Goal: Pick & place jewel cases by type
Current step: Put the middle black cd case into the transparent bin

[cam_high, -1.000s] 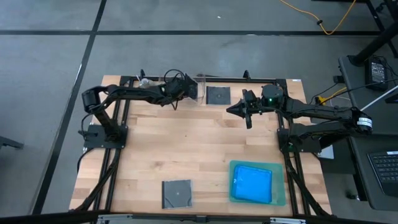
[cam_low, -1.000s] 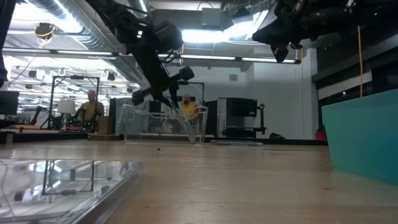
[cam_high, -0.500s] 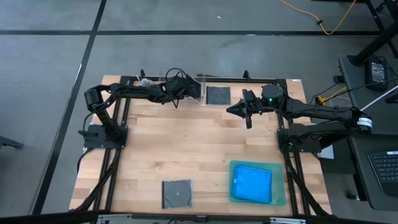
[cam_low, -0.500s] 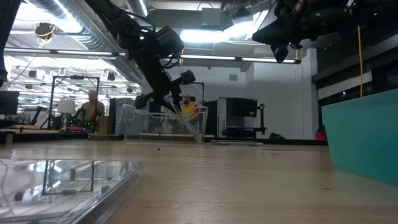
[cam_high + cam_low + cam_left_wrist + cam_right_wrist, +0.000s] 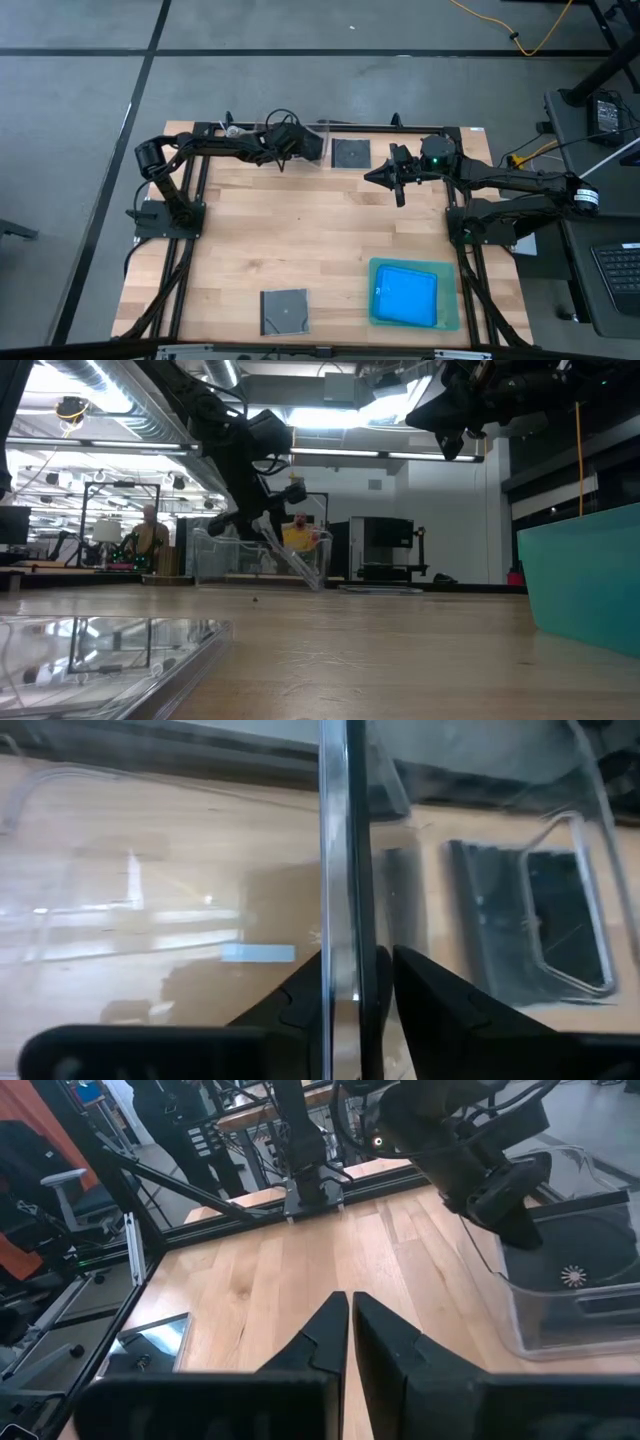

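My left gripper [image 5: 303, 147] [image 5: 357, 960] hangs open over the clear tub [image 5: 262, 132] [image 5: 560, 1330] at the far edge. A thin dark jewel case [image 5: 345, 850] [image 5: 295, 560] stands edge-on between its fingers and slants down into the tub. A dark case [image 5: 350, 153] lies on the table just right of the tub, and another [image 5: 285, 310] lies near the front edge. Blue cases [image 5: 407, 296] lie in the green tray [image 5: 450, 300]. My right gripper [image 5: 372, 177] [image 5: 350, 1295] waits shut in the air. My left gripper's fingers [image 5: 300, 1005] stand on either side of the slanting case's upper edge [image 5: 345, 935], slanting down from above. A narrow gap shows on one side; whether the other finger touches the case, I cannot tell. The case's lower end is inside the tub.
The black frame rail [image 5: 330, 125] runs along the far edge behind the tub. People are in the room beyond the table [image 5: 148, 530]. Bare wood [image 5: 300, 230] lies across the table's middle.
My left gripper has sunk a little toward the tub and rolled slightly. The case between its fingers now leans flatter, its lower end deeper in the tub.
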Motion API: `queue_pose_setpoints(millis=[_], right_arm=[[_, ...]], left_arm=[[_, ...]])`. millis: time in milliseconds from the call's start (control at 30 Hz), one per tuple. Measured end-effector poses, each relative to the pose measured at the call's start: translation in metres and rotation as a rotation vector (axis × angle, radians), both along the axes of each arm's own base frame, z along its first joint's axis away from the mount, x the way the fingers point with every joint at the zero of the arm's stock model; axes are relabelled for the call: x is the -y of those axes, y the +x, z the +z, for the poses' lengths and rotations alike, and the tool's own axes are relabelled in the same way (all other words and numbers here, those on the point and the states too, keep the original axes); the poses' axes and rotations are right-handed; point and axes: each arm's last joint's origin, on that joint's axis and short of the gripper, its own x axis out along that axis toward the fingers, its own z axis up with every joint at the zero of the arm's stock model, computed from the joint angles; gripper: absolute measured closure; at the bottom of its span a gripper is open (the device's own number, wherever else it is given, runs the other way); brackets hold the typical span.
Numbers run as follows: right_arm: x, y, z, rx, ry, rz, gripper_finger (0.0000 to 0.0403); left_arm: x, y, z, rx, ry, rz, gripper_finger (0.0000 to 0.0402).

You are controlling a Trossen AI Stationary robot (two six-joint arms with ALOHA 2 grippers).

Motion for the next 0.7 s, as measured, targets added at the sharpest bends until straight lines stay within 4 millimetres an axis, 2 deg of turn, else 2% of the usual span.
queue_pose_setpoints(millis=[700], right_arm=[[0.0026, -0.0008, 0.0, 0.001, -0.013, -0.007, 0.0377]], left_arm=[[0.0042, -0.0103, -0.0068, -0.188, -0.014, -0.062, 0.0258]])
